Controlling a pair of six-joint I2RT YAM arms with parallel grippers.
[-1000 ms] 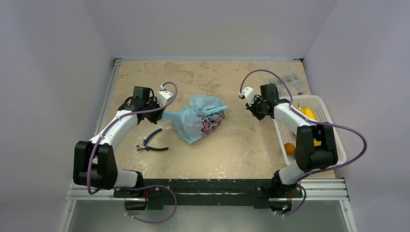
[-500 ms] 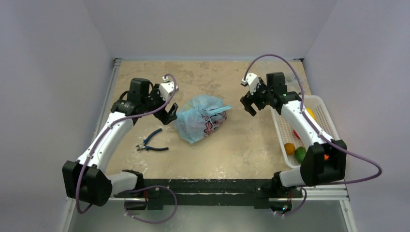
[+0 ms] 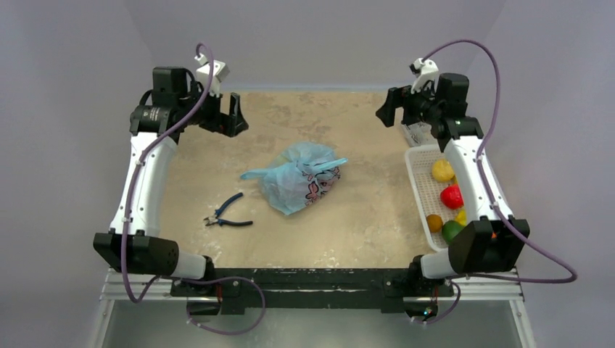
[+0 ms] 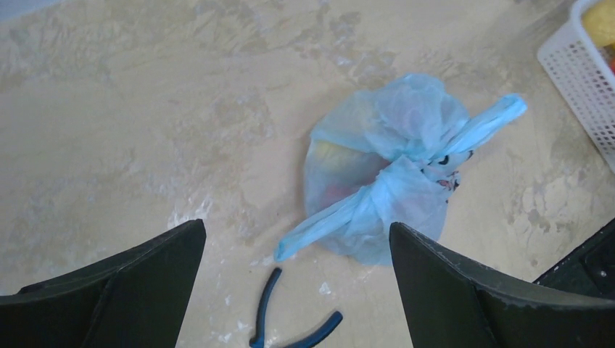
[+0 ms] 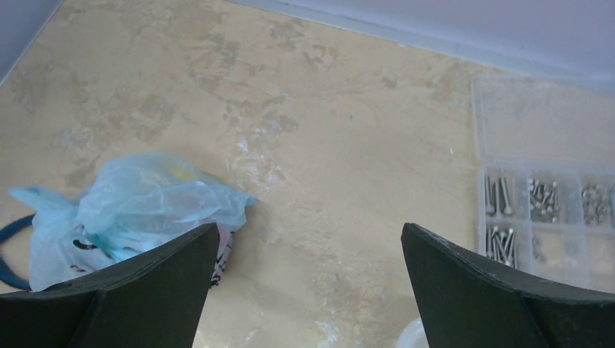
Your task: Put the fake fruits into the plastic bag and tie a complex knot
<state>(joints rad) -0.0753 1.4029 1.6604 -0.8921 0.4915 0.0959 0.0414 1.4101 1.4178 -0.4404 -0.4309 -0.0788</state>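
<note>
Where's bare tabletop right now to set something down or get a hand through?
Bare: the far strip behind the bag; the lane between bag and basket; the near edge to the right of the pliers. Crowded: the right side, where basket and screw box sit close together. The gap between pliers and bag is tighter than the rest.
</note>
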